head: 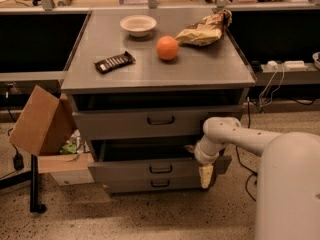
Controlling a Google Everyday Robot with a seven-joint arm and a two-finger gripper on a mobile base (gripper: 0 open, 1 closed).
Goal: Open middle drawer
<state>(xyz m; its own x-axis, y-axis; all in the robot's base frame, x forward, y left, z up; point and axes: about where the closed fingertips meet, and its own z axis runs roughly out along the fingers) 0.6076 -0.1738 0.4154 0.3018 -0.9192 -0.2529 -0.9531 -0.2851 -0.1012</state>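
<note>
The grey cabinet has three drawers. The middle drawer (125, 171) has a medium-height front with a small dark loop handle (161, 169) at its centre. It stands pulled out a little, with a dark gap above its front. My gripper (205, 176) points downward in front of the right end of that drawer front, well to the right of the handle and holding nothing that I can see. My white arm (235, 136) reaches in from the right. The top drawer (135, 124) also sits slightly out. The slim bottom drawer (160, 184) is below.
On the cabinet top (200, 74) lie a white bowl (138, 25), an orange (167, 48), a crumpled chip bag (204, 30) and a dark snack bar (114, 62). An open cardboard box (42, 126) stands on the floor to the left. Cables (272, 81) hang at the right.
</note>
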